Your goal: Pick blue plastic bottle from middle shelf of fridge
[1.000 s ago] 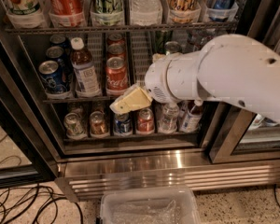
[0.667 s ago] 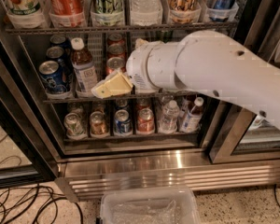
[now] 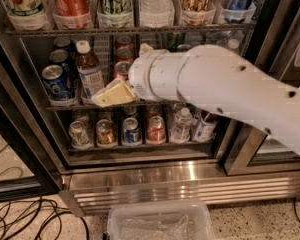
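**Tool parked right next to the blue bottle, gripper wide open**

So the blue plastic bottle is standing upright on the table, i.e. the middle wire rack of the fridge. It's near the left end and close to the front edge, one lane in from the left. White cap, dark liquid, blue-and-white label, and it's taller than the blue cans sitting just to its left.

The tool is at the front edge of the table, just to the right of the bottle and low, around the bottom of the label. Its cream tip points left and lands right at the bottle's base. It may be touching, I honestly can't tell. The tool is wide open, though only that one cream wedge and a bit of a second tip above it show and the fat white arm covers the rest.

The arm comes in from the right and hides most of the right half of the table. Some red cans peek out between the bottle and the arm; whatever's further right is hard to make out.

The tall soda cans on the rack above are cut off at the top. A clear plastic bin on the floor is cut off at the bottom.
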Robot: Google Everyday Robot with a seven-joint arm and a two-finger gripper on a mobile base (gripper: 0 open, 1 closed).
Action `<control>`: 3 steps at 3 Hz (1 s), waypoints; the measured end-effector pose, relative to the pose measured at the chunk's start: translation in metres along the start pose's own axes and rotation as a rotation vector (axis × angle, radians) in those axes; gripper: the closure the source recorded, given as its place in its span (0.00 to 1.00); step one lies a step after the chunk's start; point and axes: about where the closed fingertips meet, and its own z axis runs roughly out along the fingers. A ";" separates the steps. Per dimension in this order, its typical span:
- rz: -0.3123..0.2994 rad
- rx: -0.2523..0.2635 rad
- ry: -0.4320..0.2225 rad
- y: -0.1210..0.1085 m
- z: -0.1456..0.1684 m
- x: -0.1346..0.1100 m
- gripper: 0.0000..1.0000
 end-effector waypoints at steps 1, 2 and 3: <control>-0.002 0.021 -0.031 0.041 0.017 0.001 0.00; 0.054 0.098 -0.047 0.058 0.003 0.024 0.00; 0.122 0.192 -0.063 0.077 -0.020 0.053 0.00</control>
